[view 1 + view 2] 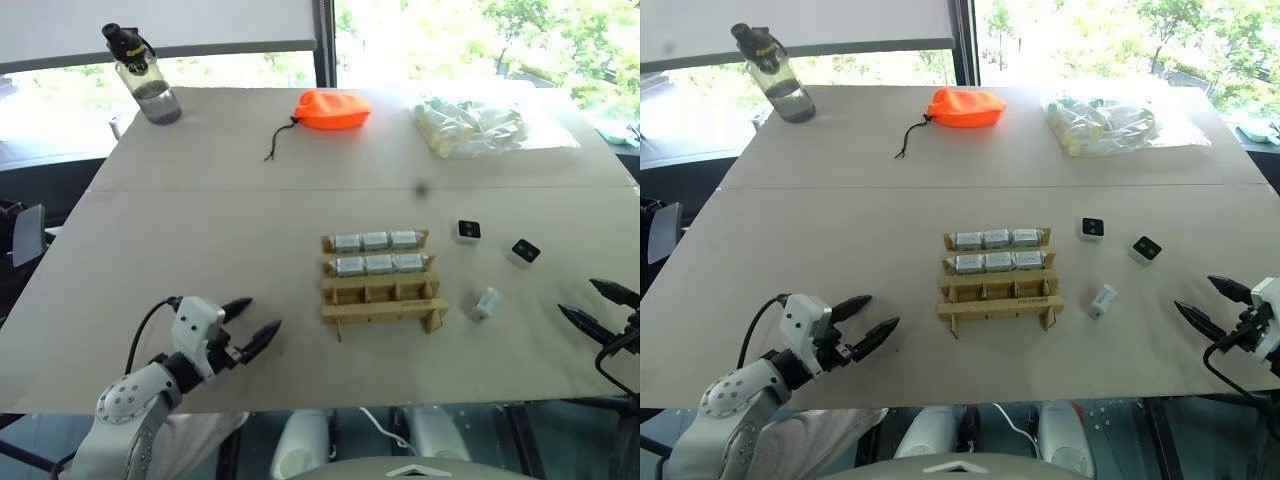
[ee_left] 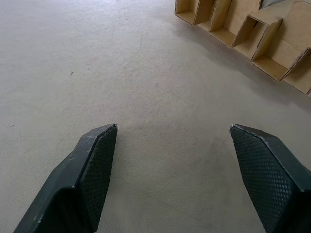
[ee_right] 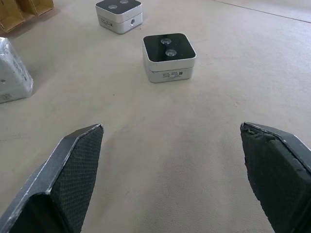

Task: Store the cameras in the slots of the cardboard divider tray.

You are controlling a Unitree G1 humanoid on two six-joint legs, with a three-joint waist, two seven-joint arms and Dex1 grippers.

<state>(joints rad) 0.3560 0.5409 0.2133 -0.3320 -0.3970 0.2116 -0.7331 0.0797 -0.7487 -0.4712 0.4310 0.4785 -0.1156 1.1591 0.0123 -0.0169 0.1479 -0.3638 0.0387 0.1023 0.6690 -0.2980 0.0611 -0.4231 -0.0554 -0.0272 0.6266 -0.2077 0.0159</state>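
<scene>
The cardboard divider tray [image 1: 381, 300] stands mid-table; its back and middle rows each hold three cameras [image 1: 375, 241], and the front row's slots are bare. To its right, three loose cameras lie on the table: two with black faces up [image 1: 467, 231] [image 1: 524, 252] and one on its side [image 1: 486, 303]. My left gripper [image 1: 263, 314] hovers open over bare table left of the tray, nothing between its fingers. My right gripper [image 1: 578, 296] is open at the right edge, pointing toward the nearer black-faced camera [image 3: 169, 56], well short of it.
Along the table's far side stand a water bottle [image 1: 145, 75], an orange drawstring pouch [image 1: 333, 108] and a clear bag of pale tubes [image 1: 475, 125]. The table's front edge runs just below both grippers.
</scene>
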